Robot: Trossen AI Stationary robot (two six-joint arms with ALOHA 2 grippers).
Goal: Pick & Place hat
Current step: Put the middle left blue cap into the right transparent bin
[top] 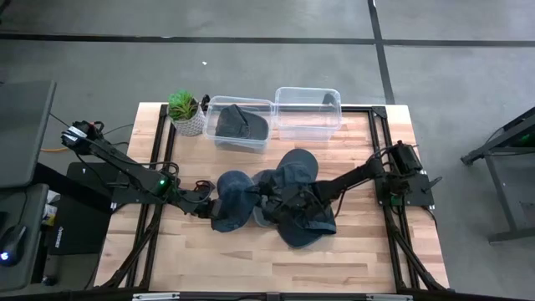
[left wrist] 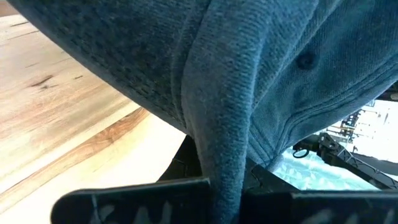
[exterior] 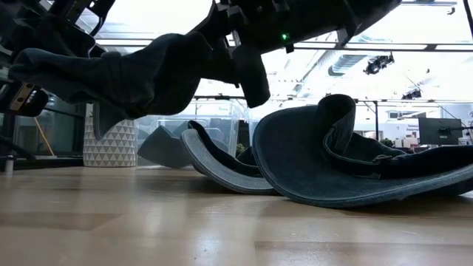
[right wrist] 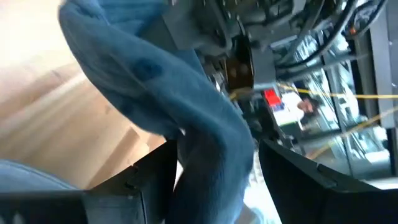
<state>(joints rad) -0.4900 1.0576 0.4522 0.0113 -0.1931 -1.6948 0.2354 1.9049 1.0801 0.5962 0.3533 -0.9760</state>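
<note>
Denim is filling both wrist views: a blue hat [exterior: 140, 74] is hanging between the two sets of jaws, lifted clear of the table [top: 251, 251]. The left gripper [top: 207, 201] is pinching a fold of its fabric, which is running down between that arm's own dark fingers [left wrist: 124, 202] in the left wrist view, so those jaws are nearly together with the cloth clamped in them. The right gripper [top: 266, 199] is part open around the same hat from the opposite side; in the right wrist view a thick roll of the cloth is passing between its two fingers [right wrist: 155, 177], the jaws not yet squeezing it.

Just beyond the right jaws, on the side away from the left arm, more hats [top: 303, 219] are lying in a loose pile on the table, brims overlapping and curling upward, as the low view is showing beneath the lifted one.

Farther off, past both sets of jaws toward the table's far edge, two clear plastic bins are sitting side by side. The bin nearer the left arm [top: 241, 124] is holding a dark hat [top: 238, 125]. The other bin [top: 308, 110] is standing just beside it. A small potted plant [top: 185, 112] is standing next to the bins, on the left arm's side.
</note>
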